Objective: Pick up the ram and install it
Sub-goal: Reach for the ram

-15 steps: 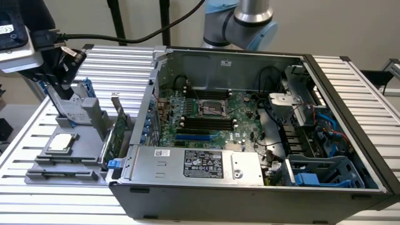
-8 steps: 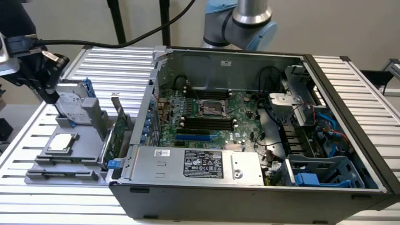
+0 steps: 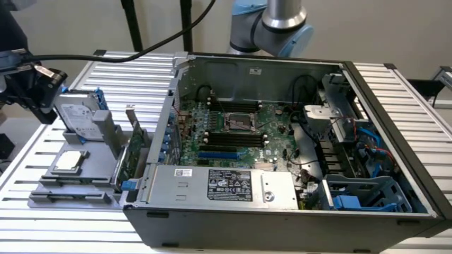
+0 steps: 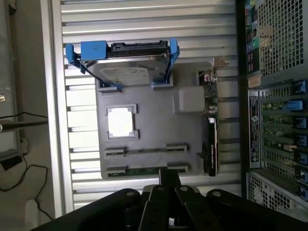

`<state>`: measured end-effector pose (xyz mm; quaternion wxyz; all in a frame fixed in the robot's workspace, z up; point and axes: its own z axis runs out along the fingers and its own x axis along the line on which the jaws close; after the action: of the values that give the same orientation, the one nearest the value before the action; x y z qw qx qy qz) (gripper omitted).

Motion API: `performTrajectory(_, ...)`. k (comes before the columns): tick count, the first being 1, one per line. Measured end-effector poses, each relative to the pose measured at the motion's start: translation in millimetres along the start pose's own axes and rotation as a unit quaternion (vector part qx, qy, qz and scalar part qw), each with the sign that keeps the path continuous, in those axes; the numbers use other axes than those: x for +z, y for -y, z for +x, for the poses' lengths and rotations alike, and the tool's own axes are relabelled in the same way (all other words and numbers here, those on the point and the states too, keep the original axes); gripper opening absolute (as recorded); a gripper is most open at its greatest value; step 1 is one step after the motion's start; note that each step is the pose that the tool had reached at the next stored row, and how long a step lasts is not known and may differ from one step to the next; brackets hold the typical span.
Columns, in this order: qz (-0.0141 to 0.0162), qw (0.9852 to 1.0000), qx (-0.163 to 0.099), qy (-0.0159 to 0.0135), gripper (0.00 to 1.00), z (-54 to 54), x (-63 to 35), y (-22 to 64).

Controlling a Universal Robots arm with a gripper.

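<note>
The black end effector [image 4: 168,179] hangs over the edge of a grey moulded parts holder [image 4: 149,130] that sits on the slatted aluminium bench [image 4: 144,29]. Its fingers look pressed together, and nothing is pinched between them. The ram [image 4: 139,171], a long thin green circuit-board stick, rests in the holder's outermost slot, the one farthest from the silver hard drive in its blue plastic caddy [image 4: 127,72]. The fingertips overlap one part of the stick in the wrist view, but they are not touching it. A square silver processor chip [image 4: 119,121] lies in a recess between the drive and the ram. A larger green expansion card with a metal bracket [image 4: 210,120] stands along the holder's side nearest the open black computer tower [image 3: 282,222]. In the exterior view the tower lies on its side to the right of the holder, exposing its green motherboard [image 3: 272,119] and its black memory slots [image 3: 233,138].
</note>
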<state>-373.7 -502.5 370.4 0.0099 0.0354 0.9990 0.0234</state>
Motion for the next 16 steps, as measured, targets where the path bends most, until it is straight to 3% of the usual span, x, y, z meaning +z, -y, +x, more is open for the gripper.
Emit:
performTrajectory(8, 0.0017, 1.0, 0.0, -0.0026, 0.11, 12.0, 4.3, 9.5)
performTrajectory(12, 0.0039, 1.0, 0.0, -0.0037, 0.11, 19.2, 5.9, 13.8)
performTrajectory(16, 0.0041, 1.0, 0.0, -0.0038, 0.11, 19.8, 6.0, 14.2)
